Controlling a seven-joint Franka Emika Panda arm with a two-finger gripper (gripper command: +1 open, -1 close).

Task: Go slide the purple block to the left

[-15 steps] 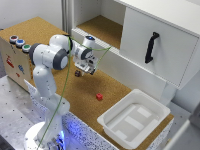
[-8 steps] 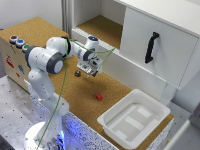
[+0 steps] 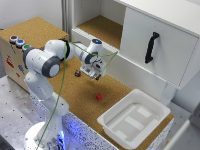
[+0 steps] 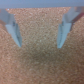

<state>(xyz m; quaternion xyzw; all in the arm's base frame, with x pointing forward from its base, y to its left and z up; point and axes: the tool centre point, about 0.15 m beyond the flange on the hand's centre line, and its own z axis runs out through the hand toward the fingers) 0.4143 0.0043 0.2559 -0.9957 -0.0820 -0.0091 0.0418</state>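
Observation:
The purple block (image 3: 78,73) is a tiny dark cube on the cork surface, just to the exterior view's left of my gripper (image 3: 95,75). My gripper hangs over the cork, a short way from the block and not touching it. In the wrist view my two blue fingers (image 4: 14,30) stand apart with only bare cork between them, so the gripper (image 4: 39,41) is open and empty. The block does not show in the wrist view.
A small red cube (image 3: 99,96) lies on the cork nearer the front. A white tray (image 3: 112,120) sits at the exterior view's right front. Behind the gripper stands a white cabinet with a black handle (image 3: 151,46) and an open shelf (image 3: 102,27).
The arm has swung slightly higher and toward the front of the cork, bringing the gripper beside the dark block. The red cube and tray stay put.

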